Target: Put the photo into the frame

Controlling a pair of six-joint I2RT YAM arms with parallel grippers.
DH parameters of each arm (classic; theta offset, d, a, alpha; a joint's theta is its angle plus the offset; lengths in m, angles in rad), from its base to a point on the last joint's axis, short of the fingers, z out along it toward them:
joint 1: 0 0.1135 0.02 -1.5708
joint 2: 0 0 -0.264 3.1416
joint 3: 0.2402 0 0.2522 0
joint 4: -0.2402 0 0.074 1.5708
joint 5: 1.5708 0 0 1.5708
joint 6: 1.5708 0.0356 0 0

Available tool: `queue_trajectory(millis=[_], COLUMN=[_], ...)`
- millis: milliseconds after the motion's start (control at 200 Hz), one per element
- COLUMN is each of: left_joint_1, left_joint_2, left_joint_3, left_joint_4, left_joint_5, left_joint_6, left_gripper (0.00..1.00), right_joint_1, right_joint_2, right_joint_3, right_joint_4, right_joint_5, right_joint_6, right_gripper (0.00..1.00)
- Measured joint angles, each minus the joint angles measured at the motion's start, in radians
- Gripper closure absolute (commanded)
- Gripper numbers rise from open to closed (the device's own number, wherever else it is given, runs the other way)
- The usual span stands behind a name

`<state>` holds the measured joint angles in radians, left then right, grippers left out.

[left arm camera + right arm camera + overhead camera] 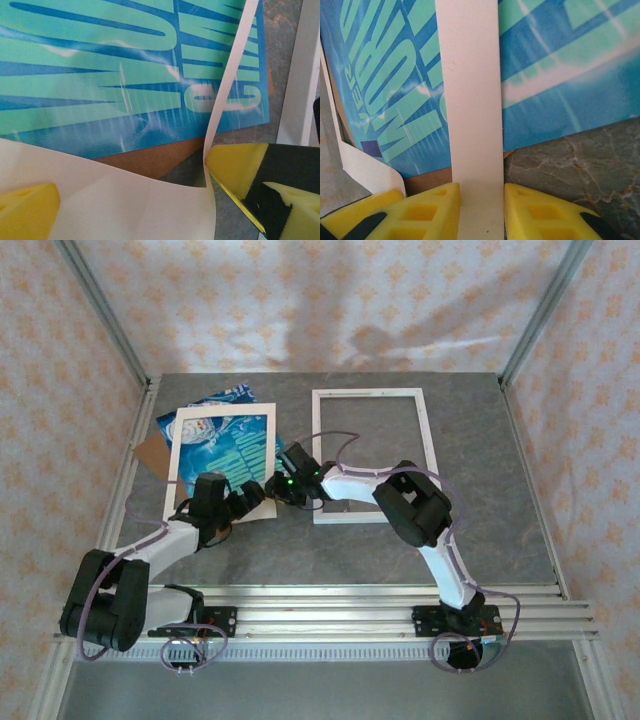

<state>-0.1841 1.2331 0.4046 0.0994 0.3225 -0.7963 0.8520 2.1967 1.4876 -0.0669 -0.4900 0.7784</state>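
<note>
The photo [235,445] lies at the left on a brown backing board [150,452], with the cream mat [180,465] on top of it. Its teal lettering fills the left wrist view [100,75] and the right wrist view [560,65]. The white frame [428,440] lies empty to the right. My right gripper [278,488] [481,200] is shut on the mat's right strip [472,100], jaws against its two edges. My left gripper [255,502] [160,210] stands open at the mat's near right corner [125,200], which curls upward.
The frame's left moulding [300,75] runs close beside both grippers. The backing board [155,157] [427,180] pokes out under the photo's near edge. Grey table surface [480,540] spreads in front of the frame. Metal cage rails [130,490] border the table.
</note>
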Motion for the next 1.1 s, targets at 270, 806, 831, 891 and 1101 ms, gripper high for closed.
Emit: queue_trajectory(millis=[270, 806, 831, 891, 1101], left_joint_1=[-0.018, -0.019, -0.019, -0.022, -0.090], left_joint_2=[-0.034, -0.009, -0.006, 0.002, 0.044], left_joint_3=[-0.007, -0.009, -0.009, -0.011, -0.016], left_joint_4=[-0.032, 0.009, 0.014, 0.036, 0.146], left_joint_5=[-0.041, -0.015, -0.015, -0.012, 0.004], left_joint_6=[-0.015, -0.048, -0.050, -0.061, -0.125], left_gripper=[0.00, 0.00, 0.00, 0.00, 0.00], right_joint_1=[-0.002, -0.008, -0.008, -0.008, -0.032], right_joint_2=[-0.011, -0.058, -0.058, -0.058, -0.081], right_joint_3=[-0.024, -0.086, -0.085, -0.083, -0.085], right_joint_4=[0.034, 0.052, 0.046, 0.029, -0.033], right_joint_5=[-0.003, 0.022, 0.023, 0.029, 0.067], right_joint_6=[0.000, 0.039, 0.038, 0.023, -0.043], right_gripper=[0.55, 0.62, 0.62, 0.62, 0.64])
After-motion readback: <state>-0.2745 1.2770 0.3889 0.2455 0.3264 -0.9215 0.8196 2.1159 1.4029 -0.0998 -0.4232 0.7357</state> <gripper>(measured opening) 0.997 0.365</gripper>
